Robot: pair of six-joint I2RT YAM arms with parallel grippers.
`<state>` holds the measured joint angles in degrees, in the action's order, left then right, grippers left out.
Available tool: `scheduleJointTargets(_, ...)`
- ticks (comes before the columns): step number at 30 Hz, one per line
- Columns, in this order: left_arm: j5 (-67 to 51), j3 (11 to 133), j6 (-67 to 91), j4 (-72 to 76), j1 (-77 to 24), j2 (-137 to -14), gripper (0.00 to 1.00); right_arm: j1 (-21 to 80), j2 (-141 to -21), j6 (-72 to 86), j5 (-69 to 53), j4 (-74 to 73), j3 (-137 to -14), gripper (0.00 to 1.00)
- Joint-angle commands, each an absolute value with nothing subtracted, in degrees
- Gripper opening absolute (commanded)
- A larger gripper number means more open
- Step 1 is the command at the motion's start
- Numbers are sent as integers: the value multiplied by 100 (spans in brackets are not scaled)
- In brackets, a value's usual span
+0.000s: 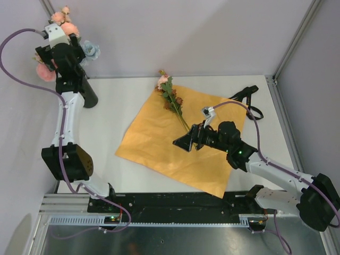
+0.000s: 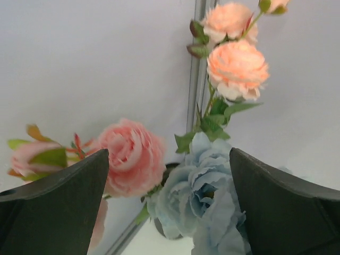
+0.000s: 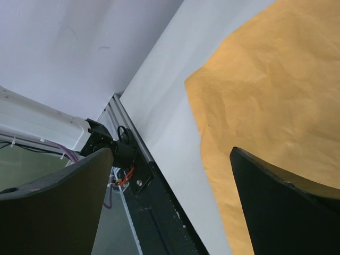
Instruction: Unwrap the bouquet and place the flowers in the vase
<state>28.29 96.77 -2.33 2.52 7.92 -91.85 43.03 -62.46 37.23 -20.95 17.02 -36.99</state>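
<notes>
The dark vase (image 1: 89,96) stands at the table's far left, partly hidden by my left arm. Flowers stand in it: a pink bloom (image 2: 133,156), a pale blue bloom (image 2: 204,194) and peach blooms (image 2: 236,66) on leafy stems. My left gripper (image 1: 62,53) hovers by these blooms, open, the blue bloom between its fingers but not gripped. One more flower stem (image 1: 172,98) with pink and brownish blooms lies on the flat orange paper (image 1: 159,143). My right gripper (image 1: 183,142) hangs open over the paper with nothing in it. The bouquet is unwrapped.
A black ribbon (image 1: 249,98) lies at the paper's far right corner. Walls with metal posts close in the table on the left, back and right. The black base rail (image 3: 159,212) runs along the near edge.
</notes>
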Motion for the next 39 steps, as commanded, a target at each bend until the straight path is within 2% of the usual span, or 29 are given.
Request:
scheduleJointTargets(1, 2625, 9665, 158, -410, 834, -8998, 99, 4322, -6095, 3500, -1782, 1637, -3802, 99)
scheduleJointTargets(8, 1891, 9107, 771, -780, 787, -7919, 100, 4248, -6108, 3252, -1131, 1170, -3823, 99)
scheduleJointTargets(18, 1501, 8646, 711, -1883, 377, -6290, 100, 3912, -6218, 3042, -831, 884, -3981, 98)
scheduleJointTargets(24, 821, 7540, 1204, -2013, -85, -5060, 99, 3730, -6648, 2490, -371, 608, -4313, 96)
scheduleJointTargets(26, 210, 7066, 1551, -2017, -193, -4695, 97, 3602, -6867, 2281, -275, 416, -4537, 94)
scheduleJointTargets(32, -447, 5559, 1891, -2013, -893, -3963, 94, 3437, -7557, 1856, -139, 93, -5106, 82)
scheduleJointTargets(37, -886, 4756, 1953, -2017, -1260, -3720, 94, 3428, -8307, 1769, -244, 65, -5459, 58)
scheduleJointTargets(39, -969, 4498, 1890, -2023, -1284, -3635, 94, 3432, -8620, 1734, -268, 82, -5568, 51)
